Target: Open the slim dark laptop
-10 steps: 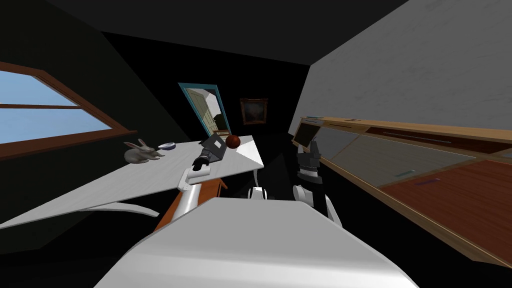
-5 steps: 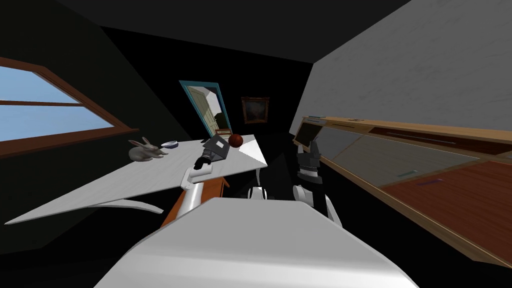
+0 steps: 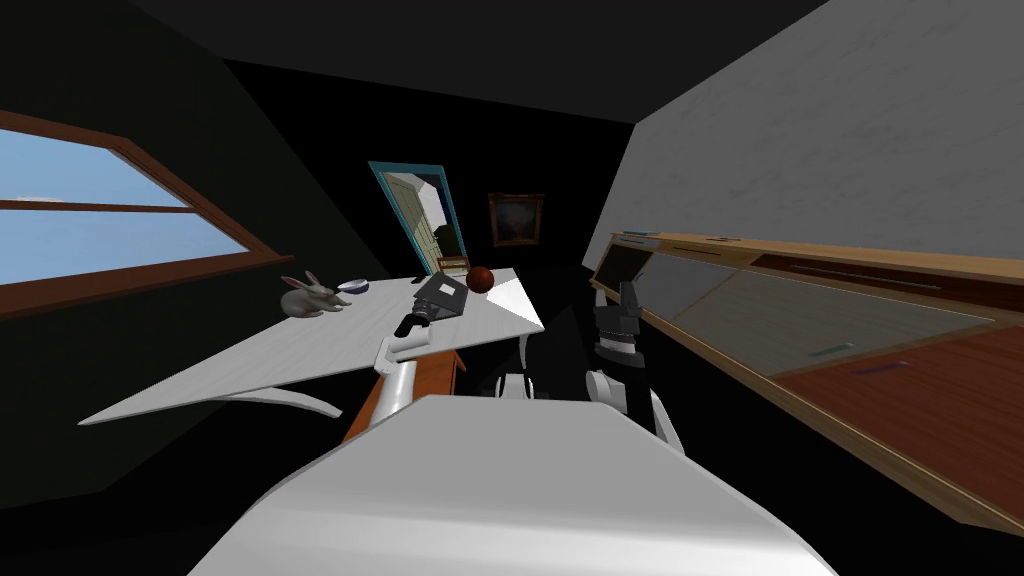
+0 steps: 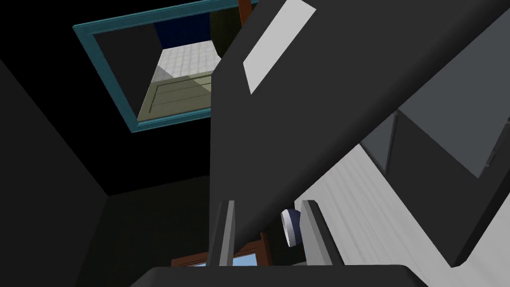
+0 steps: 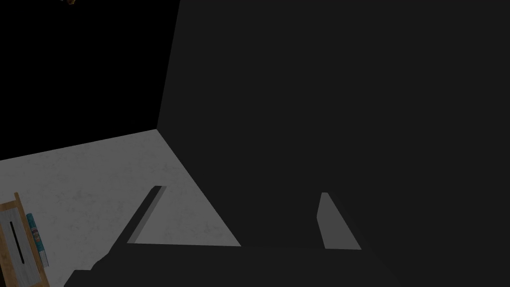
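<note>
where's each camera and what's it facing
Head: on the head, looking down over the white table at the laptop; both forearms show.
Left wrist: on the left hand, facing the laptop lid between its jaws.
Right wrist: on the right hand, facing the dark ceiling; jaws open.
Shared: the laptop, in head and left wrist.
</note>
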You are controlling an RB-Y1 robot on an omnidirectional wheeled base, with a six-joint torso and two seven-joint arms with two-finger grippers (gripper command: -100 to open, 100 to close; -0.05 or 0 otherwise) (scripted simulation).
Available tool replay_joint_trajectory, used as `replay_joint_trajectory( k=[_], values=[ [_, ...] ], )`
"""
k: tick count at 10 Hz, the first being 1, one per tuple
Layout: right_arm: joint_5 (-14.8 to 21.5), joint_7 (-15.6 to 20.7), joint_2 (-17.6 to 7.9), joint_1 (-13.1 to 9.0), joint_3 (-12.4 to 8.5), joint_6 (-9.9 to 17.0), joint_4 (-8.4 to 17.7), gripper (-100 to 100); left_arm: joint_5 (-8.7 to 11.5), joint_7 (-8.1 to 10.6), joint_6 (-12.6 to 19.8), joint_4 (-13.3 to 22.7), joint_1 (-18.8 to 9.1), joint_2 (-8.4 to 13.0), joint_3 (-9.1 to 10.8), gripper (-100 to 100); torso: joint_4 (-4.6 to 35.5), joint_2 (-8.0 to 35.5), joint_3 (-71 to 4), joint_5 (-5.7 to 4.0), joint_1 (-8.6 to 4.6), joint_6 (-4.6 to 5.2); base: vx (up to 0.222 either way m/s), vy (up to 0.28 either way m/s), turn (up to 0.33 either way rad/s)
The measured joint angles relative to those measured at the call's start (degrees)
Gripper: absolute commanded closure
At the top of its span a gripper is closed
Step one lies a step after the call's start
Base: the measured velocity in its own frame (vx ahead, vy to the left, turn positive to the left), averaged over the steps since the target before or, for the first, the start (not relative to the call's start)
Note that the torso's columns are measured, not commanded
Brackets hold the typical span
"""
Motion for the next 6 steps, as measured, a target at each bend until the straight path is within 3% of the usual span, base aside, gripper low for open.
replay_joint_trajectory(
  k=[2,3,6],
  values=[
    [0.0,0.0,0.0,0.0,0.0,0.0,0.0,0,2.13,1.96,0.37,0.71,-0.65,-0.99,0.24,100,0.0,-0.07,-0.05,-0.08,-0.16,0.03,-0.013,0.069,0.021],
    [0.0,0.0,0.01,0.0,0.01,0.0,0.0,0,2.24,2.15,0.5,0.79,-0.63,-1.04,0.27,100,-0.02,-0.1,-0.06,-0.12,-0.34,0.06,-0.02,0.085,0.034],
    [0.0,0.0,0.01,0.0,0.01,0.0,0.0,0,4.9,4.58,-1.56,3.21,-0.9,-3.81,0.35,100,-0.09,-0.15,-0.09,-0.06,-0.32,0.14,-0.004,0.014,0.004]
  ],
)
